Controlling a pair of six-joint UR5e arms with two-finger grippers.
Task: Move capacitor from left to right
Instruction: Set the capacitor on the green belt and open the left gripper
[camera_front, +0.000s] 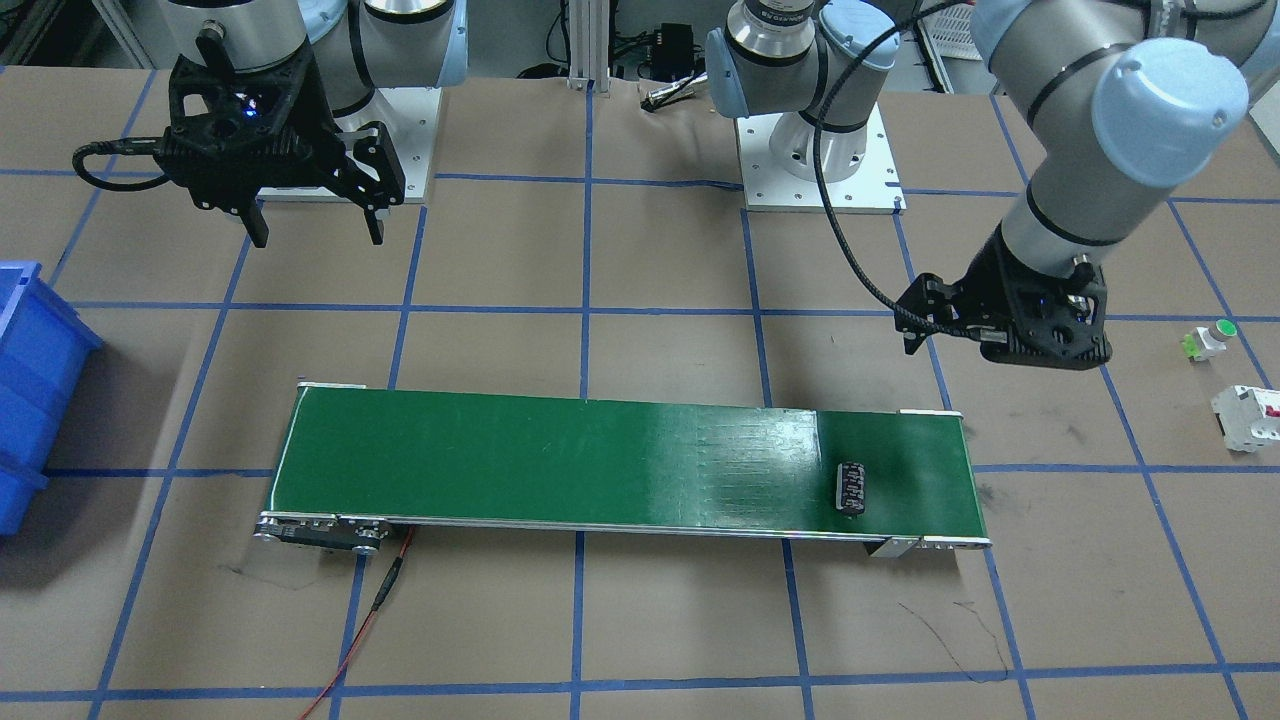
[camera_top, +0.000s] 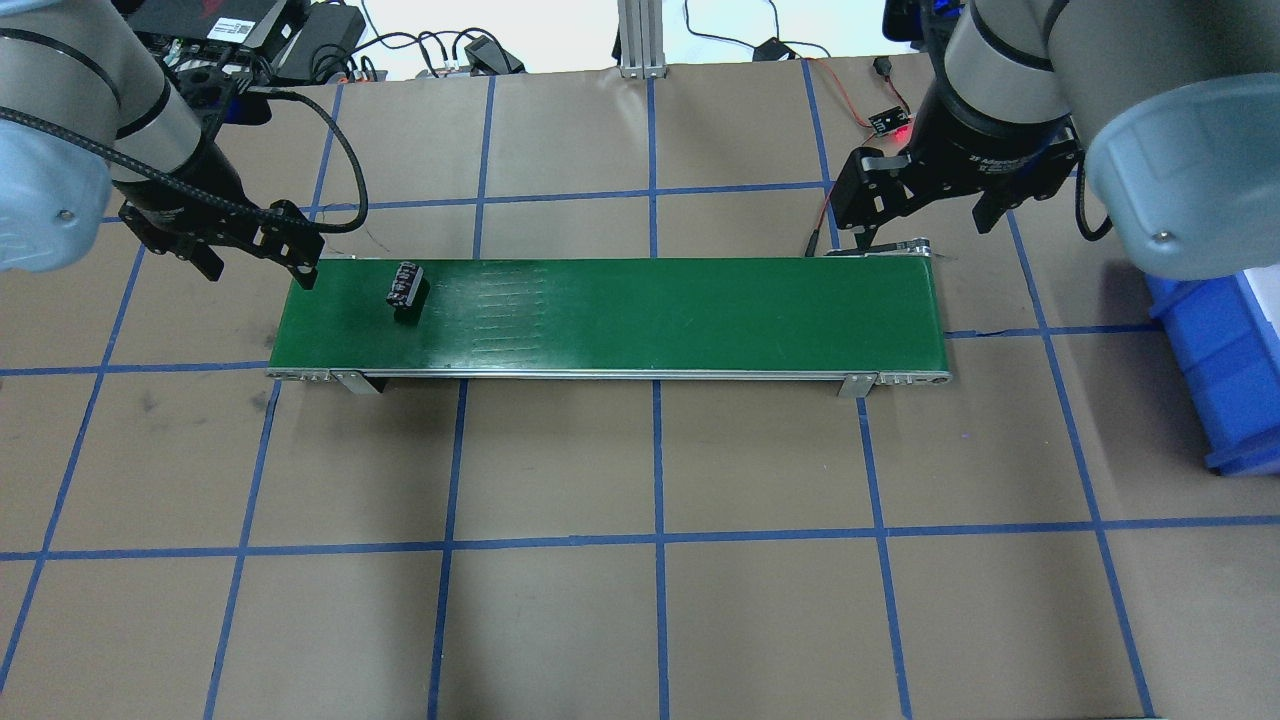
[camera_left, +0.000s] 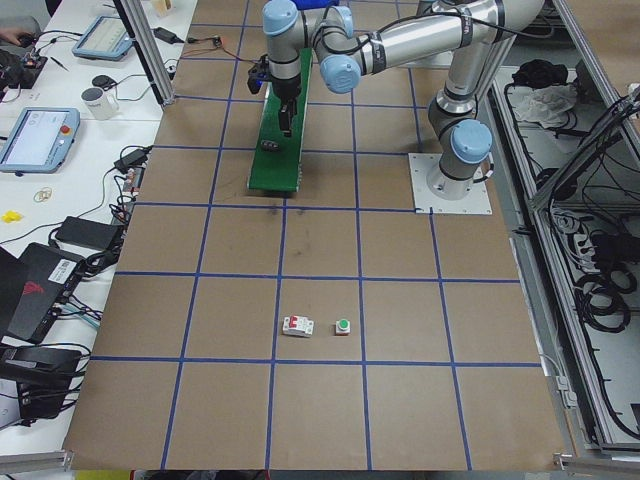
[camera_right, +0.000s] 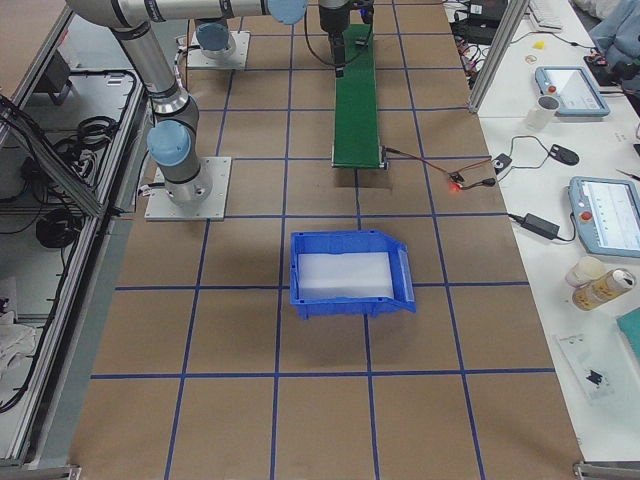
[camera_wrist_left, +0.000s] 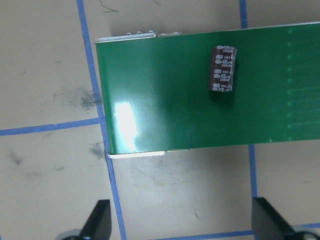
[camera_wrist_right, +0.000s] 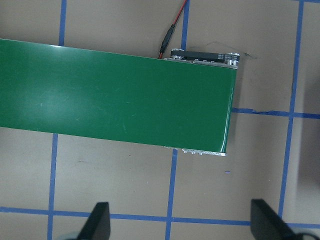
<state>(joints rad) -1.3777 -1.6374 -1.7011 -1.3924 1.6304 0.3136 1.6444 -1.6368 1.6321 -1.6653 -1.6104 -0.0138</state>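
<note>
Presently, you have the capacitor (camera_top: 406, 288) lying on its side on the green conveyor belt (camera_top: 650, 320), near the belt's left end and touched by neither gripper. First hazard, at the left: the part is a cylinder on a smooth surface, so in my judgement a jolt or an abrupt belt start could roll it toward an edge. Second hazard, further right: should it travel along the belt, it may arrive skewed, and a closure made off-centre could flick it off the right end instead of securing it for the blue bin (camera_top: 1215, 360). As to pose, the left gripper (camera_top: 257, 262) hangs raised near the belt's left end, fingers spread wide and empty; its wrist view shows the capacitor outside the gap between them. The right gripper (camera_top: 925, 225) hangs raised near the belt's right end, fingers likewise spread and holding nothing, with only bare belt in its wrist view.
</note>
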